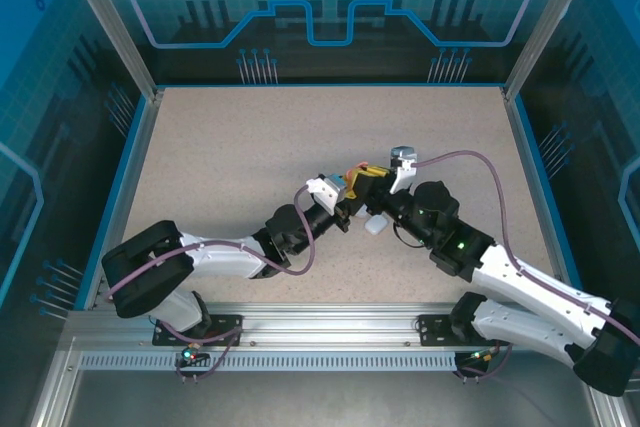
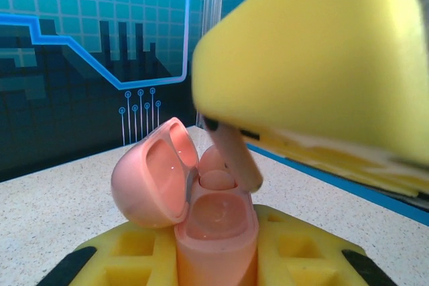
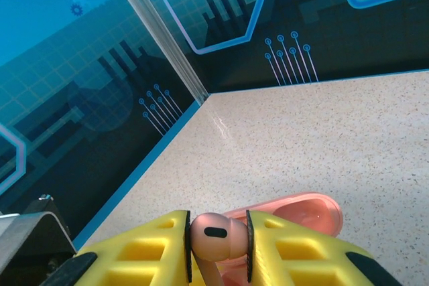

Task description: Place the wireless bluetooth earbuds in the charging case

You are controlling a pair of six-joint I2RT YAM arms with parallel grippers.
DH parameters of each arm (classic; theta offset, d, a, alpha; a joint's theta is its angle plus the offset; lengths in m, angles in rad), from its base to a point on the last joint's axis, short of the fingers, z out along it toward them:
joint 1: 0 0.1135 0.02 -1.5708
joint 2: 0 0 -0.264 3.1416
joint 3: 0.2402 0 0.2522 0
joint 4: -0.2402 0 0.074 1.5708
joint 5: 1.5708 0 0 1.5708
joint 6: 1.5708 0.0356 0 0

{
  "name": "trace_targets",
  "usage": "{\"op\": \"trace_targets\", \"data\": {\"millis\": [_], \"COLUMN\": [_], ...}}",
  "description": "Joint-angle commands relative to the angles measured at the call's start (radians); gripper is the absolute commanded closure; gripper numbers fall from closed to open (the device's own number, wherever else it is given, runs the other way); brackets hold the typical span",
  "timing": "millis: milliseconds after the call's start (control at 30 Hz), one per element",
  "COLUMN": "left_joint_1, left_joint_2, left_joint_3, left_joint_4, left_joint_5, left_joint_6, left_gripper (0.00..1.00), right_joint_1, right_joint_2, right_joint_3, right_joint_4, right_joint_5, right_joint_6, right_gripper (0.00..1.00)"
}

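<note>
One salmon-red earbud (image 3: 214,234) is poised for insertion but not yet seated. The right claw (image 3: 216,249) is clamped on its head, stem pointing down, just above the open pink case (image 2: 216,222). The left claw (image 2: 218,262) is closed on the body of that case and holds it upright, with the lid (image 2: 151,182) tipped open toward 9 o'clock in the left wrist view. In that view the stem comes in from 1 o'clock, its tip near the case's right rim and seemingly not touching. A rounded pink shape deeper in the case may be a second earbud already in place, though the blur leaves that unsure. By my reading, lowering this one, letting go and shutting the lid are left. A white case (image 1: 375,224) lies on the table (image 1: 250,147) at 6 o'clock of both claws.
</note>
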Motion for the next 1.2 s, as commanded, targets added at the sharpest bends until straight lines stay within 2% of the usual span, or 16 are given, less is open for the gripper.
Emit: {"op": "trace_targets", "data": {"millis": [0,1167], "left_joint_1": [-0.009,-0.010], "left_joint_2": [0.012,0.020], "left_joint_3": [0.034,0.012], "left_joint_4": [0.067,0.126], "left_joint_5": [-0.022,-0.052], "left_joint_6": [-0.015,-0.027], "left_gripper": [1.00,1.00], "right_joint_1": [0.016,0.028], "right_joint_2": [0.011,-0.004], "right_joint_3": [-0.003,-0.044], "right_joint_4": [0.040,-0.049], "right_joint_5": [0.021,0.037], "right_joint_6": [0.013,0.047], "right_gripper": [0.75,0.74]}}
